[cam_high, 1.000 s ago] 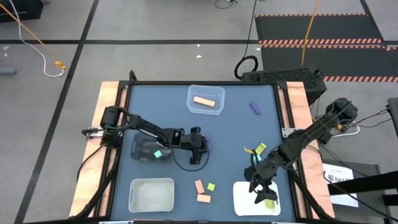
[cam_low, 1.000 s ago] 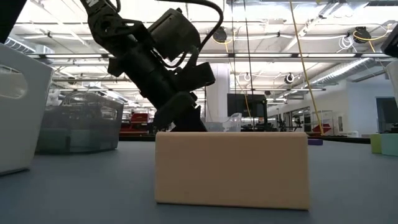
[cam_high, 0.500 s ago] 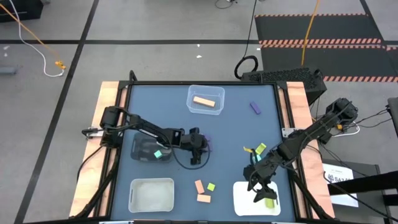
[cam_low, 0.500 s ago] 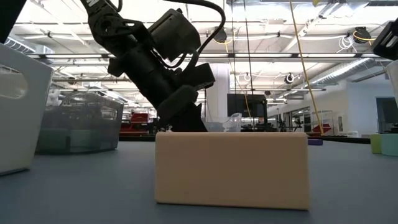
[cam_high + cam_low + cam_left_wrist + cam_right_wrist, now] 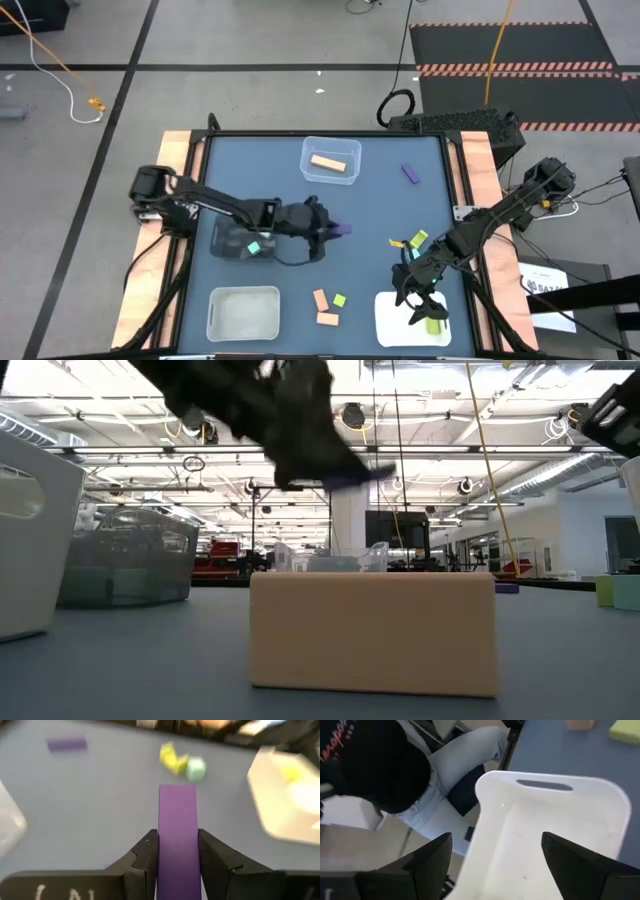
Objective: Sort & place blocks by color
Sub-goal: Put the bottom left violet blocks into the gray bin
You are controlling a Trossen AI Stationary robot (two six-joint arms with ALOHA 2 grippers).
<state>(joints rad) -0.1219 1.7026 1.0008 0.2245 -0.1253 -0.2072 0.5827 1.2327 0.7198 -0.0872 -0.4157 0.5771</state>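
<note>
The left gripper (image 5: 177,857) pinched a purple bar (image 5: 177,832) above mid-table, while the right gripper (image 5: 492,852) hung spread over the white bin (image 5: 600,795).

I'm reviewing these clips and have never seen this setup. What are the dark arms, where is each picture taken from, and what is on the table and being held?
Two robot arms work at a blue table. The high view looks straight down; the low view sits at table height behind a pale orange block; each wrist view looks past that arm's own fingers. The left gripper is shut on a purple bar, lifted over the table's middle. The right gripper hangs open above the white bin, which holds a yellow-green block. A clear bin holds an orange bar. Another purple block and several orange, green and yellow pieces lie loose.
</note>
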